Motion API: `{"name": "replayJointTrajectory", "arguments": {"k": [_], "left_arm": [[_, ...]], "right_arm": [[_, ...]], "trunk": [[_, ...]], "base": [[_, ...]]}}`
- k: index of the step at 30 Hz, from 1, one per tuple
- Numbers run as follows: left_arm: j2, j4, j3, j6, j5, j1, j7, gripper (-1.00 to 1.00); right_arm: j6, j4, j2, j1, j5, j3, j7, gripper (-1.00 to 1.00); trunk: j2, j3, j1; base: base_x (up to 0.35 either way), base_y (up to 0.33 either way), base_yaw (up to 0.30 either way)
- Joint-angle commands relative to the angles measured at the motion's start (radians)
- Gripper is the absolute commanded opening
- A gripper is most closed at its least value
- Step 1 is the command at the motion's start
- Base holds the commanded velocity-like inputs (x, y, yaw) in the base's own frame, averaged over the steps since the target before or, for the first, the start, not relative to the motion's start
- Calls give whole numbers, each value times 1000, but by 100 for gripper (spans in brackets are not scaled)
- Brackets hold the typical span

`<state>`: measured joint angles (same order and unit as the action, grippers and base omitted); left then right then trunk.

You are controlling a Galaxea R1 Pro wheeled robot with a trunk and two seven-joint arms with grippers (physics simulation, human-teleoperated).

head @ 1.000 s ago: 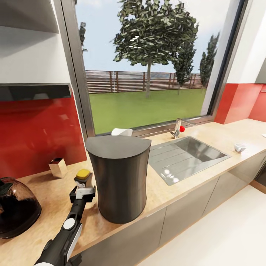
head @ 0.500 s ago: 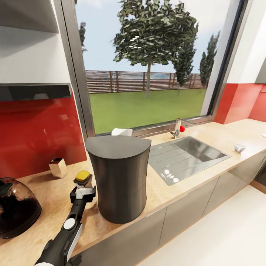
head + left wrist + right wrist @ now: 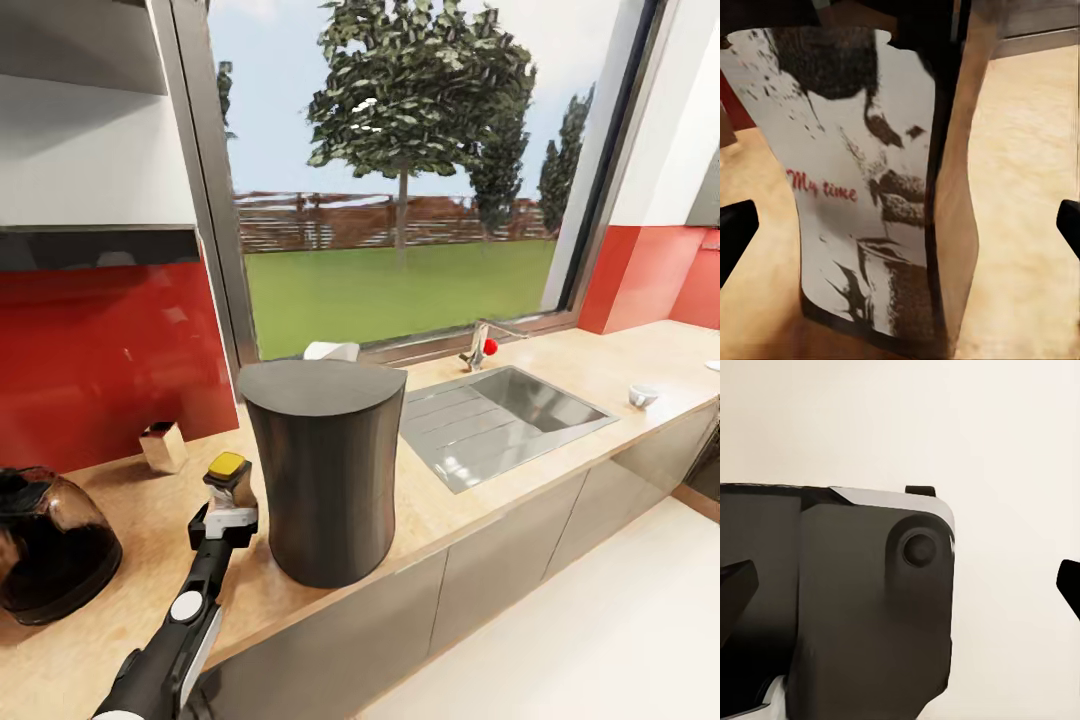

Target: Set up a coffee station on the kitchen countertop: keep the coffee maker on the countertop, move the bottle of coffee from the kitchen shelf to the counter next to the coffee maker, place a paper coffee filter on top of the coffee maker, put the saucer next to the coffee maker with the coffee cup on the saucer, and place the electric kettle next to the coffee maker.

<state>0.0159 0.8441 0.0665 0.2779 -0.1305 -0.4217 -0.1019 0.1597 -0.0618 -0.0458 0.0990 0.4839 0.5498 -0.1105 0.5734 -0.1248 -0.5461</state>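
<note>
L end effector point(image 3: 226, 519) sits at the base of the small dark brown jar of coffee w/ yellow-orange cap and white label point(image 3: 229, 483). In L wrist view the jar point(image 3: 862, 187) stands between the two black fingertips point(image 3: 735, 236), which sit wide apart at the frame edges; gap shows on both sides, so fingers apart, not clamped. Jar upright on the light tan wood-look bench point(image 3: 600, 365).

Just beside the end effector, on its right: tall dark grey matte oval-column coffee maker point(image 3: 322, 465), upright on the bench, close to the jar, can't tell if touching. Behind the coffee maker, a white object point(image 3: 331, 351) pokes above its top; can't tell what it is.

Well to the left of the end effector: squat dark smoky-glass kettle w/ black lid point(image 3: 50, 545) on the bench. Beyond the end effector near the red backsplash: small metallic box-shaped holder point(image 3: 161, 446).

Far right of the end effector: steel sink point(image 3: 500, 415) w/ faucet point(image 3: 481, 347), then a small white cup point(image 3: 643, 396) near the bench's far end.

R end effector point(image 3: 900, 585): black fingertips wide apart at the frame edges in R wrist view, nothing between them, dark robot housing point(image 3: 862, 622) in front.
</note>
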Motion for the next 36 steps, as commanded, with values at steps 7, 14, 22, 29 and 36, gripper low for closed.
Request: {"name": "replayJointTrajectory", "arguments": {"k": [7, 14, 22, 29, 36], "left_arm": [[-4, 0, 3, 3, -13, 0, -4, 100], [-5, 3, 4, 8, -12, 49, -6, 100], [-1, 33, 4, 234, -9, 225, -14, 100], [2, 70, 6, 269, -9, 294, -15, 100], [2, 77, 6, 271, -9, 303, -15, 100]], "right_arm": [[3, 0, 0, 1, 9, 9, -4, 100], [3, -1, 0, 1, 9, 7, -3, 100], [3, 0, 0, 1, 9, 9, -4, 100], [3, -1, 0, 1, 10, 9, -3, 100], [3, -1, -1, 1, 9, 9, -3, 100]], "trunk": [[2, -2, 0], [2, -2, 0], [2, -2, 0], [2, -2, 0], [2, -2, 0]], "base": [[-316, 0, 0], [-46, 0, 0], [0, 0, 0], [0, 0, -4], [-75, 0, -195]]}}
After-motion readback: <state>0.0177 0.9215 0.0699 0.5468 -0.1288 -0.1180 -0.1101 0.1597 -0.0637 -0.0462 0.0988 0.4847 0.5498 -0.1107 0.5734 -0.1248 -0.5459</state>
